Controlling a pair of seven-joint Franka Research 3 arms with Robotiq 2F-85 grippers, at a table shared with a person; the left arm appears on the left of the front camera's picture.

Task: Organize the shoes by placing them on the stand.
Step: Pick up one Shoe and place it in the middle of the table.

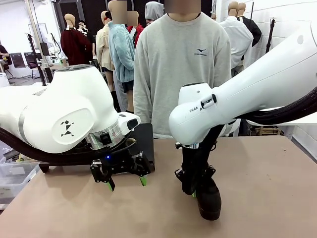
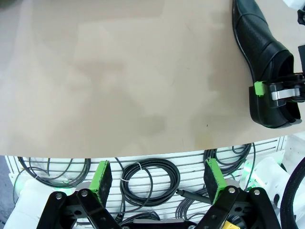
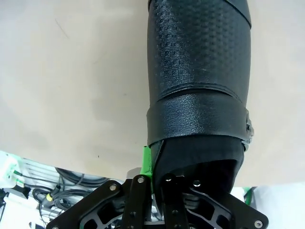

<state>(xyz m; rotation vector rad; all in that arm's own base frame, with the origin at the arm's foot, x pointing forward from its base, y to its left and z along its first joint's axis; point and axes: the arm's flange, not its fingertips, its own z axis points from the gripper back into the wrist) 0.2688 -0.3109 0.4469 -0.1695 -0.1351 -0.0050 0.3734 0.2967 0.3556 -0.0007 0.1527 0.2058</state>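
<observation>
Step in hand: judged as the pick-up of one shoe (image 1: 208, 198), with placement on the stand not yet done.
Right gripper (image 3: 156, 164): seen clamped on the shoe's collar wall at the heel end, one green pad outside the wall, the other finger down inside the dark opening.
Shoe: black, textured, toe pointed to 12 o'clock in the right wrist view; in the front view hung below the right gripper at about 5 o'clock from the middle of the tabletop (image 1: 277, 188), sole at or very near the surface, contact not told.
Left gripper (image 1: 124, 179): fingers spread wide, nothing between them, poised well above the tabletop at about 7 o'clock from the middle.
Left wrist view: showed the same shoe at 2 o'clock, with bare tabletop ahead of the open fingers.
Dark box (image 1: 144, 146): stood behind the left gripper; possibly the stand, not told for sure.
Next move, as a judgement: called for opening the right gripper and letting go of the shoe.
</observation>
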